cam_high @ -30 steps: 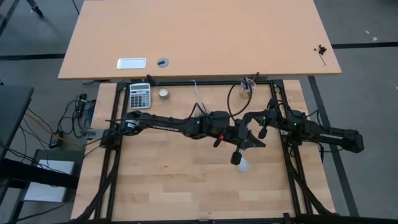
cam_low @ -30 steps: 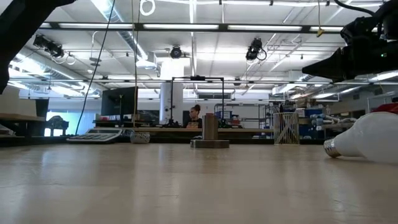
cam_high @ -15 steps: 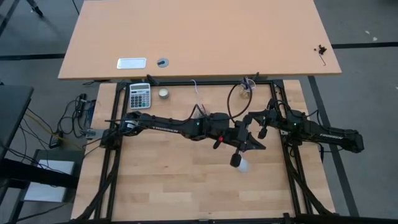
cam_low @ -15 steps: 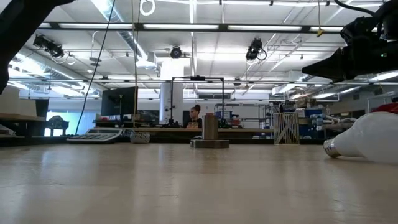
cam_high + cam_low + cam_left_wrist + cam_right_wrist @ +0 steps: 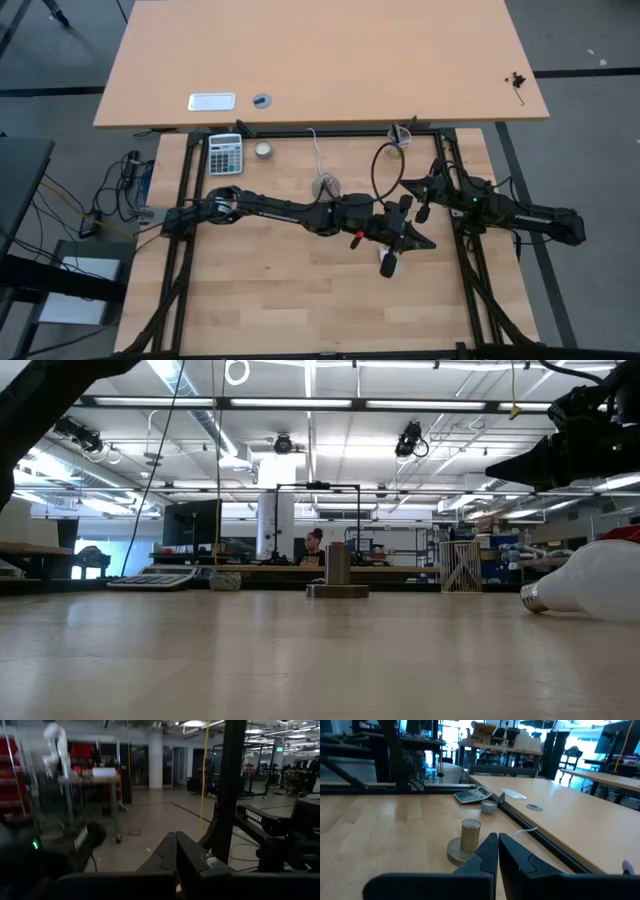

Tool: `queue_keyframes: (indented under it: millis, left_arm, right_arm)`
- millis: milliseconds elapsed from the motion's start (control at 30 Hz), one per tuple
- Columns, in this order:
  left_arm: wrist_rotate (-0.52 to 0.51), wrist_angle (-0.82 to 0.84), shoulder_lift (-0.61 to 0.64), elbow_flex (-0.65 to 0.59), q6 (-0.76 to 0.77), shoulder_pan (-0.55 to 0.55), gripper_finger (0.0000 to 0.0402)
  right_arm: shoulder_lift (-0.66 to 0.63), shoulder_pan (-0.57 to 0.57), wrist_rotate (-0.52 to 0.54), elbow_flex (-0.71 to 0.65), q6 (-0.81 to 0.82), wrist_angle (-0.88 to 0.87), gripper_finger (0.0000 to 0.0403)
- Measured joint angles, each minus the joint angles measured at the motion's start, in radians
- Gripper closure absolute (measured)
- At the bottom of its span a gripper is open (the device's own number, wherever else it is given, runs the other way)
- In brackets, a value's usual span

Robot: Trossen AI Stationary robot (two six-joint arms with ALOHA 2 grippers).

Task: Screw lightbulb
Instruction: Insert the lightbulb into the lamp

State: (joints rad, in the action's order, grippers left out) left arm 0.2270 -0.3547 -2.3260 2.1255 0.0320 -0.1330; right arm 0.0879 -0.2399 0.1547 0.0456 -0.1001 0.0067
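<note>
Lying toward the table's [image 5: 260, 290] right side, the lightbulb [image 5: 389, 266] sits under the left gripper [image 5: 416, 243]

Premises are a large open-plan robotics laboratory or workshop. The low view shows an exposed ceiling [image 5: 310, 420] with strip lighting, ducting and hanging cables, and rows of workbenches [image 5: 300, 568] where a person [image 5: 314, 547] sits. A wooden counter [image 5: 300, 290] sits in a black metal frame [image 5: 185, 250]. Beyond it are a bare concrete floor [image 5: 150, 820], red storage racks [image 5: 10, 765] and a white robot arm [image 5: 55, 745].
</note>
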Motion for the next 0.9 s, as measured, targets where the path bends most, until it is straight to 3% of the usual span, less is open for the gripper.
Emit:
queue_keyframes:
  millis: [200, 267, 900]
  left_arm:
    - [0.040, 0.186, -0.146, 0.231, -0.002, -0.014, 0.0399]
    - [0.052, 0.147, -0.159, 0.208, -0.001, -0.020, 0.0399]
    - [0.052, 0.506, -0.175, 0.193, -0.126, -0.018, 0.0399]
  right_arm:
    - [0.005, 0.000, 0.000, 0.000, 0.000, 0.015, 0.0380]
    - [0.005, 0.000, 0.000, 0.000, 0.000, 0.018, 0.0380]
    - [0.006, 0.000, 0.000, 0.000, 0.000, 0.023, 0.0380]
